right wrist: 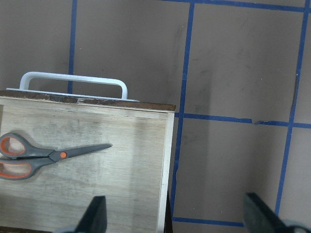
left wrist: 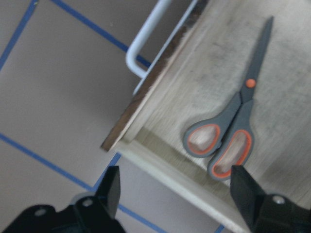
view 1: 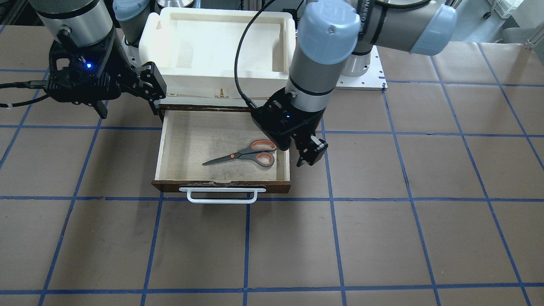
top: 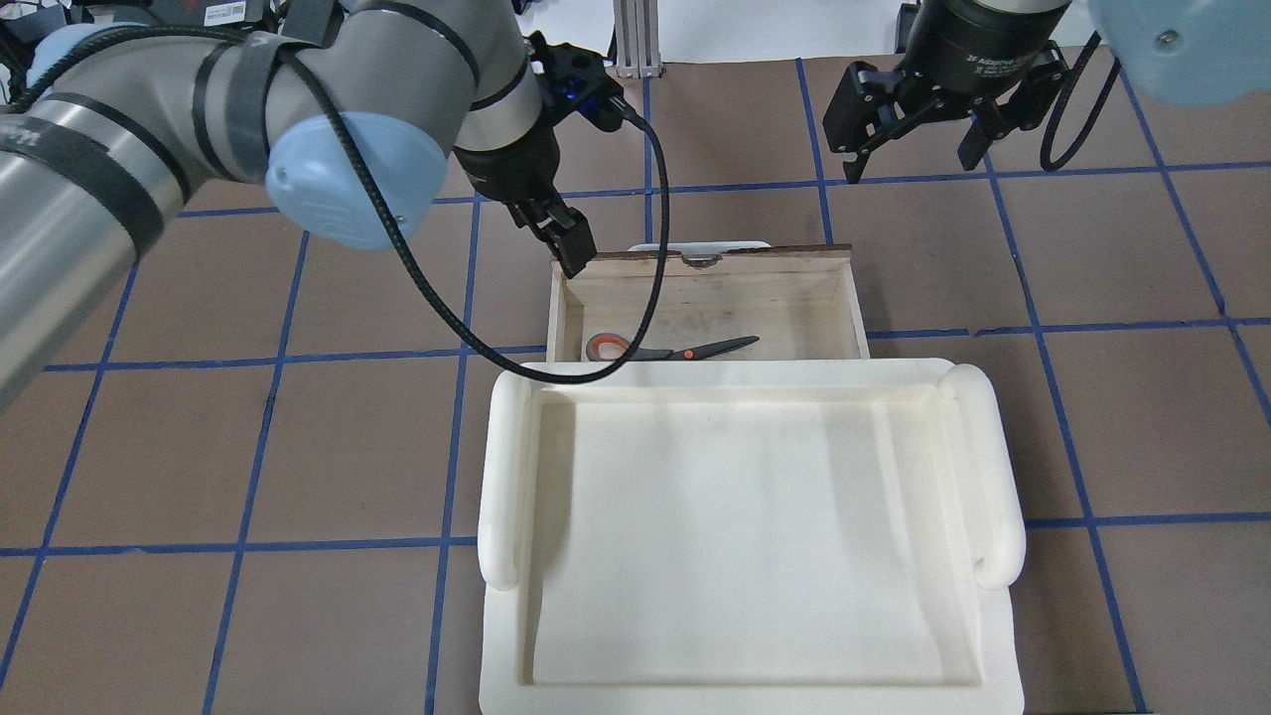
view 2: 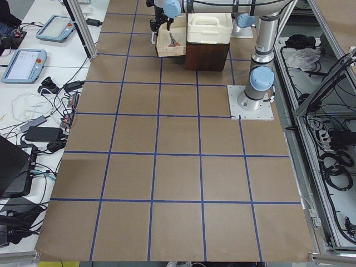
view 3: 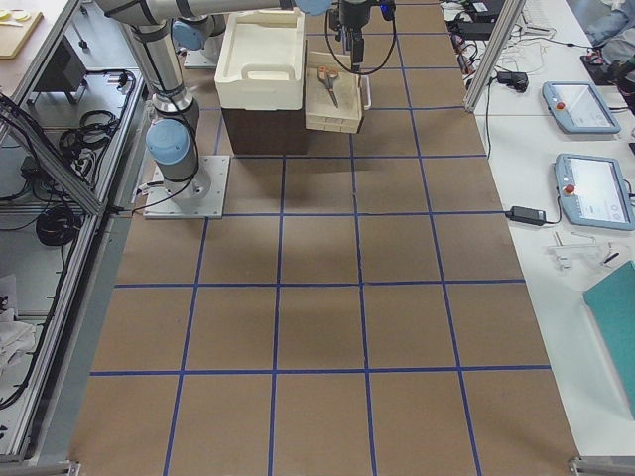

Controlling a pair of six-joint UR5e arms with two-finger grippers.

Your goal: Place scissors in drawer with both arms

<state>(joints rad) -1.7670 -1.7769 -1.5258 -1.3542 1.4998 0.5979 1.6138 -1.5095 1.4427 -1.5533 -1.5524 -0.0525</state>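
The scissors (view 1: 246, 155) lie flat on the pale floor of the open drawer (view 1: 221, 185), handles toward my left arm; they also show in the overhead view (top: 675, 350) and both wrist views (left wrist: 233, 131) (right wrist: 48, 155). My left gripper (view 1: 310, 155) (top: 574, 253) is open and empty. It hovers over the drawer's side wall beside the scissors' handles, with its fingers (left wrist: 243, 191) spread apart. My right gripper (view 1: 127, 106) (top: 912, 164) is open and empty, raised beyond the drawer's other side, near its back corner.
A cream-white plastic tray (view 1: 212, 83) (top: 506, 467) sits on top of the dark cabinet behind the drawer. The drawer's white bar handle (view 1: 221, 195) juts out toward the operators' side. The left arm's black cable (top: 655, 248) loops over the drawer. Brown table with a blue tape grid.
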